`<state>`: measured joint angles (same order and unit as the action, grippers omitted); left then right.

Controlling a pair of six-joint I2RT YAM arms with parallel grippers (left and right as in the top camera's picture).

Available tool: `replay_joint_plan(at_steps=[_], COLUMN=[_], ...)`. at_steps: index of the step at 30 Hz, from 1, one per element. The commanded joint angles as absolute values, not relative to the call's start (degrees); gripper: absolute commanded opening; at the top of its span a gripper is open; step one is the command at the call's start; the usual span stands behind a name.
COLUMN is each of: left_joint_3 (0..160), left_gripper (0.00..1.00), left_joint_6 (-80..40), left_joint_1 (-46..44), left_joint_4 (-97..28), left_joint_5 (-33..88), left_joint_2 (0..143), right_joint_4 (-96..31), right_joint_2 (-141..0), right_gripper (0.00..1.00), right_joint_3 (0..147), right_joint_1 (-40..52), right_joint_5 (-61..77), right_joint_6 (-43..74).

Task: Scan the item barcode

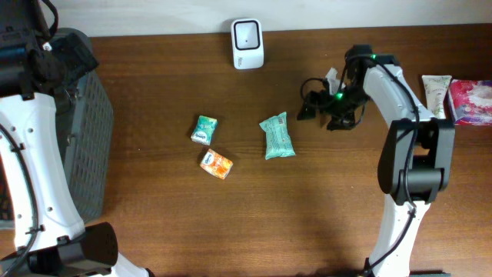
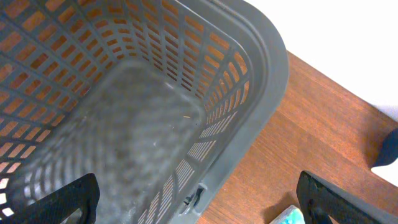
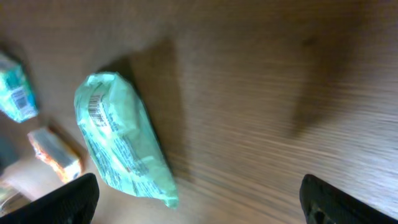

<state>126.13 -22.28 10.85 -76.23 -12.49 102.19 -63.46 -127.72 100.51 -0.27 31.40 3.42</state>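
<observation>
Wooden table [image 1: 154,231], packet [image 1: 277,137] near right hand [image 1: 306,105]

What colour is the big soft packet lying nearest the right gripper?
Mint green; the packet shows best in the right wrist view.

Three packets [image 1: 204,129] [image 1: 217,163] [image 1: 277,136], one scanner [image 1: 247,43], one basket [image 1: 86,115], one tube [image 1: 435,92], one pink pack [image 1: 473,101].

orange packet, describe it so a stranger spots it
From the grey basket on the left, look right to three packets. The orange packet lies just below the small teal packet in the overhead view. It alone is orange; the others are green.
</observation>
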Motion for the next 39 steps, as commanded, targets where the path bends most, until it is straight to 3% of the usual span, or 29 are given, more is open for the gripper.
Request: replay_joint_plan(at_steps=[1, 3, 6, 9, 13, 17, 18, 22, 30, 39], left_joint_3=[126.7, 126.7, 126.7, 126.7, 126.7, 126.7, 126.7, 126.7, 126.7, 126.7], left_gripper=[0.99, 0.99, 0.99, 0.99, 0.99, 0.99, 0.99, 0.99, 0.99, 0.99], left_joint_6=[-22.6, -22.6, -22.6, -22.6, -22.6, -22.6, -22.6, -22.6, -22.6, -22.6], left_joint_1=[11.0, 11.0, 11.0, 11.0, 11.0, 11.0, 11.0, 11.0, 11.0, 11.0], left_joint_4=[-76.1, -76.1, -76.1, -76.1, -76.1, -76.1, -76.1, -76.1, -76.1, -76.1], left_joint_5=[-12.9, -12.9, -12.9, -12.9, -12.9, -12.9, -12.9, -12.9, -12.9, -12.9], left_joint_2=[101.3, 101.3, 101.3, 101.3, 101.3, 101.3, 101.3, 101.3, 101.3, 101.3], right_joint_4=[-57.9, -51.3, -47.6, -45.0, -44.5, -41.5, -41.0, -42.1, -53.4, -48.0], right_joint_2=[-128.0, -128.0, -128.0, -128.0, -128.0, -128.0, -128.0, -127.0, -123.1, -122.9], right_gripper=[0.98, 0.86, 0.84, 0.72, 0.43, 0.08, 0.04, 0.04, 0.04, 0.04], right_joint_3=[94.1, 87.9, 84.0, 81.3, 80.4, 80.4, 80.4, 84.1, 105.8, 108.4], right_joint_1=[0.5, 1.5, 2.8, 5.4, 7.7, 9.5, 9.9, 9.8, 13.6, 20.7], right_joint_5=[42.7, 46.4, 46.3, 45.8, 39.0, 38.5, 38.5, 38.7, 34.8, 29.7], right_joint_6=[2.1, 5.5, 8.7, 9.6, 13.4, 13.8, 13.8, 13.6, -2.6, -18.2])
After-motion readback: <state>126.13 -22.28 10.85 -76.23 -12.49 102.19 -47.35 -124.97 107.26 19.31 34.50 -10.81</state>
